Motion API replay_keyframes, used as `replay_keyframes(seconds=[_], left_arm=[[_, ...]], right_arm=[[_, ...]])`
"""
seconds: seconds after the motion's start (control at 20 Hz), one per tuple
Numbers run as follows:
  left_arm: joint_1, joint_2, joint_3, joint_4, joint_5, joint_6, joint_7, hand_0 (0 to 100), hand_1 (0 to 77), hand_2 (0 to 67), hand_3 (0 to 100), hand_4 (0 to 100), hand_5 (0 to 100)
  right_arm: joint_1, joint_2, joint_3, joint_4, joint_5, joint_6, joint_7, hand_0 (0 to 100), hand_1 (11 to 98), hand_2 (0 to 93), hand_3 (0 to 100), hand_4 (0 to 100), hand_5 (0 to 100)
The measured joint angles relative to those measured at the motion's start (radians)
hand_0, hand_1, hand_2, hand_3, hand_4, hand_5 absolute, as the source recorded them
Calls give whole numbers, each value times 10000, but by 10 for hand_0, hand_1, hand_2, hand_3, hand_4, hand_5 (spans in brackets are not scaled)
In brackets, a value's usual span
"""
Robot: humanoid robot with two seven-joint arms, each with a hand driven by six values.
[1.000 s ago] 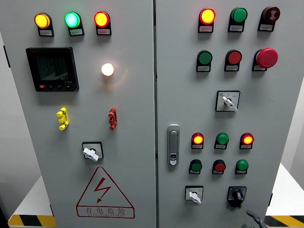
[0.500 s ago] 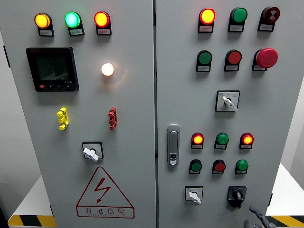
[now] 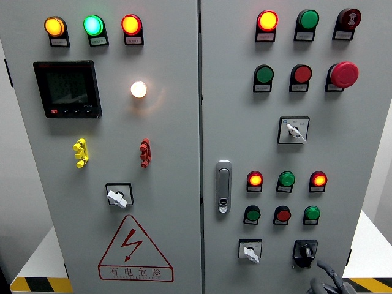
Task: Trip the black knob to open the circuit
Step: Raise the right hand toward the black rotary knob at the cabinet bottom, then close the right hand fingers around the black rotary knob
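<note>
Head view, right robot hand [image 3: 327,282] risen higher, fingers spread, nearer black knob [image 3: 304,251], not touching

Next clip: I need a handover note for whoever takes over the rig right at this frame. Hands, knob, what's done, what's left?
Right robot hand: at the bottom edge, just below and right of the black knob, not touching it; fingers mostly cut off by the frame, state unclear.
Left robot hand: out of view.
Black knob: low on the cabinet's right door, right of the white selector switch.
Done: nothing on the knob.
Left: reach the knob, grip it, turn it to trip.
</note>
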Motion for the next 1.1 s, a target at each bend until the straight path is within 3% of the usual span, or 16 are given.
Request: replay_keyframes(seconds=[0.35, 1.1], left_arm=[[1, 1, 0, 0, 0, 0, 0, 0, 30, 129, 214, 67, 16], [-2, -4, 0, 0, 0, 0, 0, 0, 30, 129, 214, 67, 16]], right_arm=[[54, 35, -54, 22, 58, -14, -102, 736, 423, 12, 760, 878, 974], [73, 53, -288, 22, 74, -15, -134, 740, 425, 17, 822, 922, 1000]])
